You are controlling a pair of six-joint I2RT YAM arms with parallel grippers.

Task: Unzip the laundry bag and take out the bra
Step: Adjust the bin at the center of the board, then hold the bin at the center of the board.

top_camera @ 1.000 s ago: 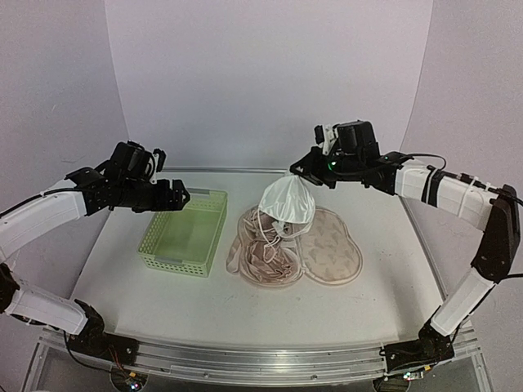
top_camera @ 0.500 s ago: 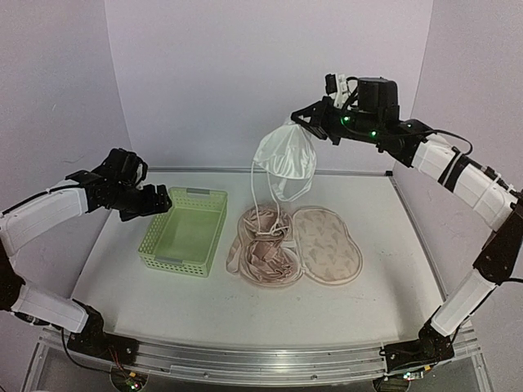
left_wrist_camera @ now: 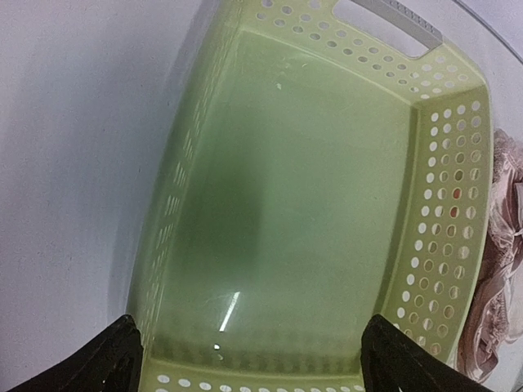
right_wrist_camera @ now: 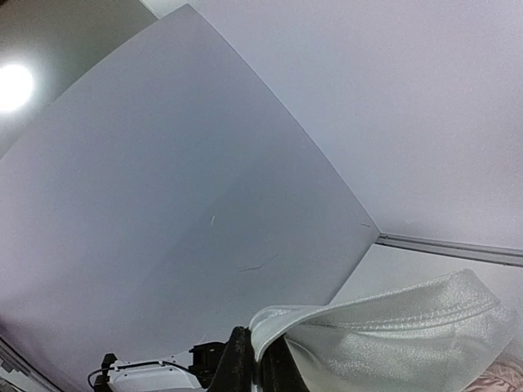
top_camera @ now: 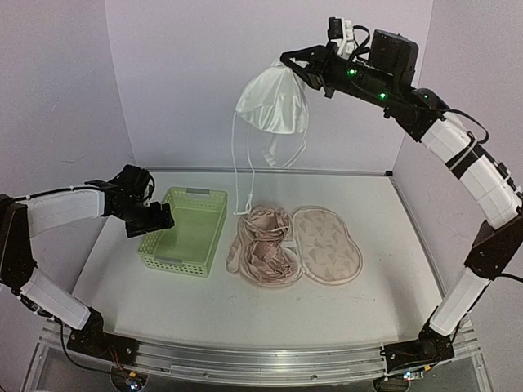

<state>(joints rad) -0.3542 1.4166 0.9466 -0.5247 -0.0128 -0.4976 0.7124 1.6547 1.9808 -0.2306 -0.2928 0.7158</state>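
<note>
High above one open laundry bag, right tool grips one bra; left tool gapes

Soft, even light fills the top view. The table is bright, and the shadow under the basket is faint with blurred edges. That picture is fairly sharp, with slight grain. In the left wrist view the wide lens bows the basket's walls, a broad dim shadow lies across its floor, and small white glints show near the bottom. In the right wrist view a lamp flares white at the upper left, and the bra has a satin sheen and looks fairly sharp.
</note>
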